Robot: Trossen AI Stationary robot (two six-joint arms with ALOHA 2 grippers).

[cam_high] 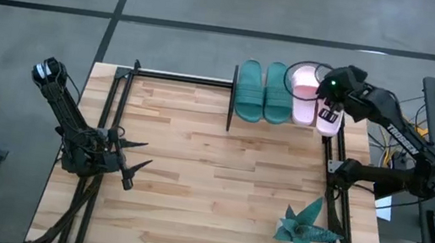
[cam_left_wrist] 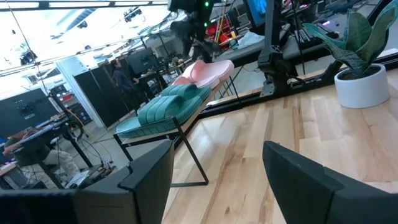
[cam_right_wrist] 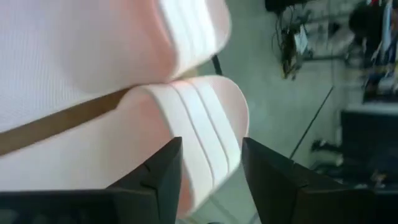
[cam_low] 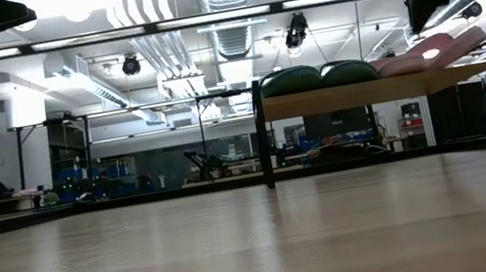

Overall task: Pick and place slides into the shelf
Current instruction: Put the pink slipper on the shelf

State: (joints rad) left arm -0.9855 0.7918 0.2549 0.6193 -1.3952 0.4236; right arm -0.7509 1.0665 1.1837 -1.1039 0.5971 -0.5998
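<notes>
Right gripper (fingers apart) hovers over the last pink slide on the shelf.

Four slides are counted on the shelf: two teal slides and two pink slides. One plant is seen.

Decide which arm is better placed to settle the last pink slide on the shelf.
The right: its hand hovers directly over the outermost pale pink foam slide on the light wood shelf, while the left hand waits across the table.

The brand name TROSSEN shows on the right arm in the high view.
</notes>
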